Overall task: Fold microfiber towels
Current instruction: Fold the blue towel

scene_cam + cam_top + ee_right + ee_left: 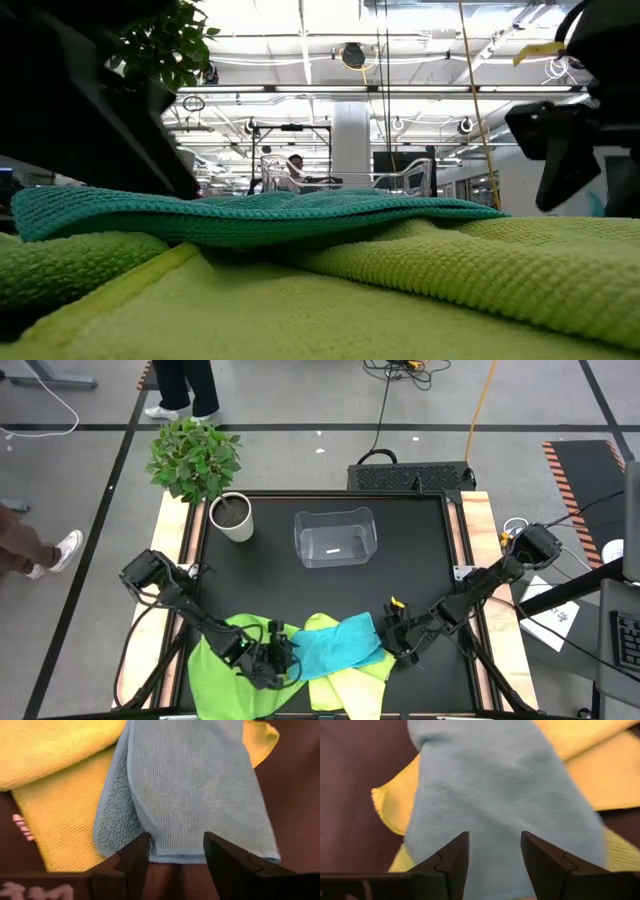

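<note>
the turquoise towel (340, 645) lies doubled over near the desk's (420, 540) front edge, on top of the pale yellow-green towel (345, 685), with the bright green towel (225, 660) toward the front left corner. this looks like the moment just after a fold of the turquoise one. the left gripper (492, 865) hangs open over its left end; the right gripper (175, 857) stands open just off its folded right edge. next, probably, a second fold needs a fresh pinch on an edge.

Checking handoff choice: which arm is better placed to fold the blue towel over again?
Probably right: the right gripper, open, sits at the turquoise towel's free end; the left gripper hovers over its left end.
</note>
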You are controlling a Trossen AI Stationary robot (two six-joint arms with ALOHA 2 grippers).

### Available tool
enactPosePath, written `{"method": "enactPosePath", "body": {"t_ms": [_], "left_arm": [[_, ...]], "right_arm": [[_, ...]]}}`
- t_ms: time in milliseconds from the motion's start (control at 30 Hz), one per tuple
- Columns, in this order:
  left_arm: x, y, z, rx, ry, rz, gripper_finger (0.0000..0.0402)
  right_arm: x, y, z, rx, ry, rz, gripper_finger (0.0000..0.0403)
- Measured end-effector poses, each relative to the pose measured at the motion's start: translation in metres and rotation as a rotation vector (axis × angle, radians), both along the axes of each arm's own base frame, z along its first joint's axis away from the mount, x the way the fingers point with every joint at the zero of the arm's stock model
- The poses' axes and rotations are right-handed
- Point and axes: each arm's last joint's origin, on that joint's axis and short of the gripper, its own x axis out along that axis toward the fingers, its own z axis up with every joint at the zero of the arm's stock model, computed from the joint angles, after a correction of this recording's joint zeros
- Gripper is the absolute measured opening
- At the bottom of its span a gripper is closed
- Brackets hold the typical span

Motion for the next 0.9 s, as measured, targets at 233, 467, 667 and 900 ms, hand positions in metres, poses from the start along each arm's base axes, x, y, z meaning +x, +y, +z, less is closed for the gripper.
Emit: {"method": "enactPosePath", "body": {"t_ms": [233, 467, 667, 900], "left_arm": [[0.010, 0.016, -0.001, 0.021, 0.024, 0.031, 0.0182], [0.018, 0.033, -0.003, 0.049, 0.045, 0.084, 0.0182], [0.019, 0.048, -0.010, 0.054, 0.083, 0.116, 0.0182], [0.017, 0.058, -0.018, 0.019, 0.111, 0.140, 0.0182]], "right_arm": [[-0.010, -0.008, 0.023, 0.020, -0.023, -0.002, 0.0192], [-0.010, -0.007, 0.025, 0.024, -0.046, 0.016, 0.0181], [-0.009, 0.001, 0.017, 0.068, -0.003, 0.083, 0.0181], [-0.003, 0.007, 0.002, 0.069, 0.016, 0.072, 0.0180]]}}
